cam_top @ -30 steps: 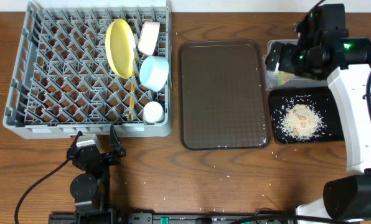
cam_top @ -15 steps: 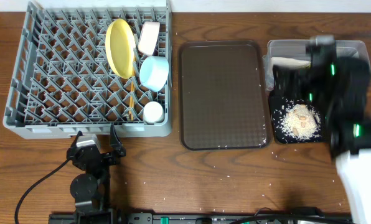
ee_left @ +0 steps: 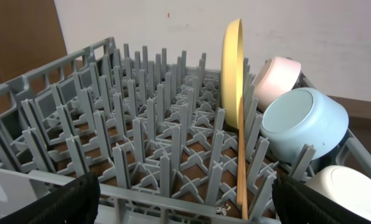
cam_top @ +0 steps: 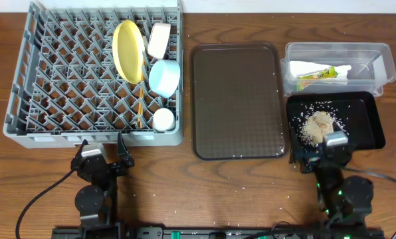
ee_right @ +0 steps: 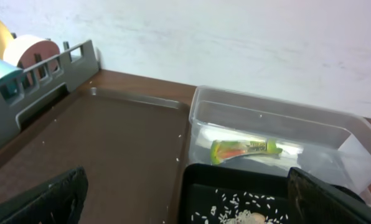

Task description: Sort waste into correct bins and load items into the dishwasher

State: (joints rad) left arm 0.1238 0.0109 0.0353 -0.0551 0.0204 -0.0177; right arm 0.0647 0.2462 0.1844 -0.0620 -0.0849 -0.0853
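The grey dishwasher rack (cam_top: 52, 79) holds an upright yellow plate (cam_top: 129, 50), a pale pink bowl (cam_top: 159, 40), a light-blue bowl (cam_top: 164, 78), a small white cup (cam_top: 163, 119) and wooden chopsticks (cam_top: 140, 106). A clear tub (cam_top: 337, 48) contains the yellow-green wrapper (cam_top: 315, 74) and a white napkin (cam_top: 304, 65). Rice crumbs (cam_top: 317, 126) lie in the black tray (cam_top: 374, 129). My left gripper (cam_top: 103, 147) rests open at the rack's front edge, empty. At the black tray's front edge my right gripper (cam_top: 323, 154) is open and empty. The right wrist view shows the wrapper (ee_right: 244, 149) ahead.
A flat brown serving tray (cam_top: 238, 99) lies between the rack and the two bins. A few stray crumbs dot the brown tray's right edge. Both arm bases sit at the table's near edge.
My right arm has swung back from above the clear tub to the black tray's front edge, uncovering both bins. The left arm has stayed still.
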